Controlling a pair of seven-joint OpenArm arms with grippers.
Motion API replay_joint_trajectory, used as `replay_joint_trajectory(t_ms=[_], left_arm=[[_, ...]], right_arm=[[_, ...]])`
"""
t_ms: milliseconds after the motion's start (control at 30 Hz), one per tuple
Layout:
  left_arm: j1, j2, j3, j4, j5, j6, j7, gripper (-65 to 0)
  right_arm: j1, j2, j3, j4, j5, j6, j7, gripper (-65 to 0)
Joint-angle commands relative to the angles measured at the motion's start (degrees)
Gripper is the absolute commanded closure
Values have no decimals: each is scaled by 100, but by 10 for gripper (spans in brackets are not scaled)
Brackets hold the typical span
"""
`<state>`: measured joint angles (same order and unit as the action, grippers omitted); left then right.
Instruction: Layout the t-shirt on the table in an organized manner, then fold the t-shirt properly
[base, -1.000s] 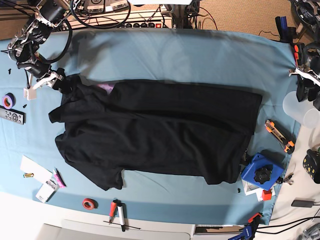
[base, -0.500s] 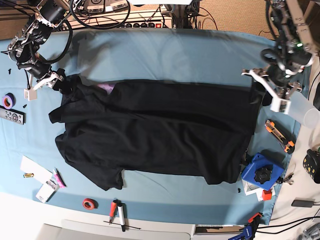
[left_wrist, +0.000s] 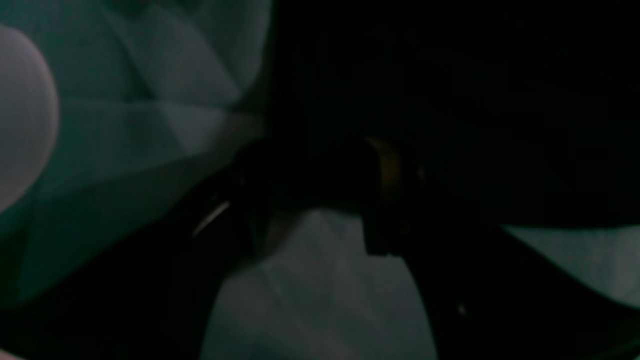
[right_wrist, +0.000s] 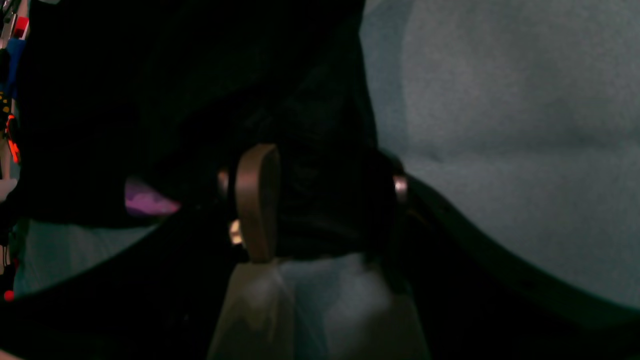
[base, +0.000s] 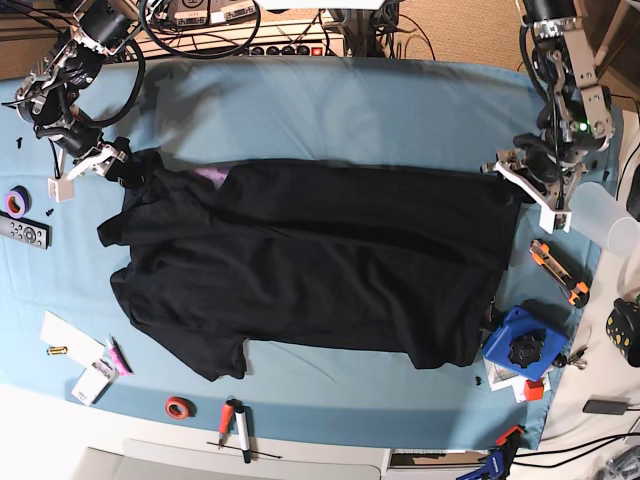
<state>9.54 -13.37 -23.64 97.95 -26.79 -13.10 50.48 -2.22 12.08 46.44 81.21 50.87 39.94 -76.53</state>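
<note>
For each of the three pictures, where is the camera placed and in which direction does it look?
Base: high above, looking straight down at the table and the t-shirt; both arms show, left gripper, right gripper.
Left wrist: on the left arm, looking along its fingers at dark cloth, very dim.
Right wrist: on the right arm, looking past its fingers at black cloth between them.
Shared: all three views show the t-shirt and the blue table.

My right gripper (base: 110, 160) is down at the far left of the base view, jaws clamped on black cloth. My left gripper (base: 530, 185) reaches down at the far right, jaws apart around a dark fold; I cannot tell whether they grip it.
</note>
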Motion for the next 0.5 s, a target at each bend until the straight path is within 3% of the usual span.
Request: replay_joint_trajectory(t_ms=[0,133,200,300,333,467], left_arm=[[-107,-59,-15,-13,-50,-17,-96,-296],[-177,-59,-15,-363,-46,7,-90,-255],[-175,-57,-15,-422,-48,4,-81,-194],[-177,-59,-15,-424,-50,2,-63,-41],[-177,-61,-15,-422,-50,2,-4,0],[-177,-63,-15,-420,-184,-2,463,0]], right_arm=[[46,94,0,81,28,6,2,-279],[46,94,0,81,31,6,4,-259],[46,94,0,81,31,6,4,-171],[46,94,0,81,28,6,2,-13],[46,101,2,83,28,6,2,0],[46,192,57,92,205,6,-11,0]])
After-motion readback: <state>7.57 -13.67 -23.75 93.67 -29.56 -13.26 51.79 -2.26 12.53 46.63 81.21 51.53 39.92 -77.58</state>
